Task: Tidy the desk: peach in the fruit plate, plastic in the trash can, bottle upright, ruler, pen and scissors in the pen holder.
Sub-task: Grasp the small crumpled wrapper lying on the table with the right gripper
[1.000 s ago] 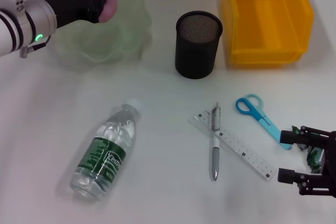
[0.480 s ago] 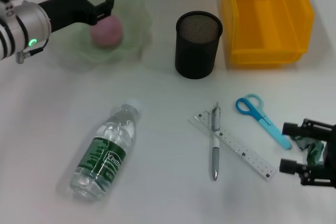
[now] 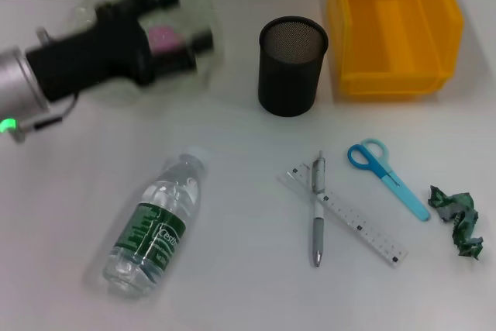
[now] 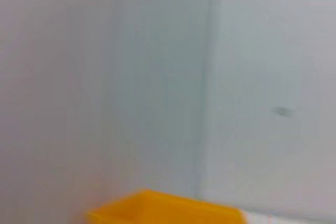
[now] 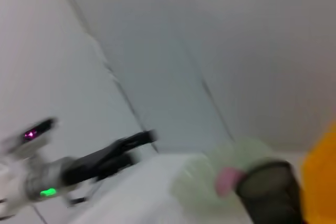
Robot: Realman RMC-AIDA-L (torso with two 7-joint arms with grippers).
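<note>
left gripper (image 3: 182, 17): upper left of the head view, over the fruit plate (image 3: 203, 48), fingers spread, holding nothing
peach (image 3: 161, 36): in the plate, below the left gripper
right gripper: out of sight
bottle (image 3: 154, 225): lying lower left
pen holder (image 3: 291, 67): upper centre
plastic (image 3: 459, 220): crumpled, lower right

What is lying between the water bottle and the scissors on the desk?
In the head view, the pen crossing the ruler lies between the bottle and the scissors.
</note>
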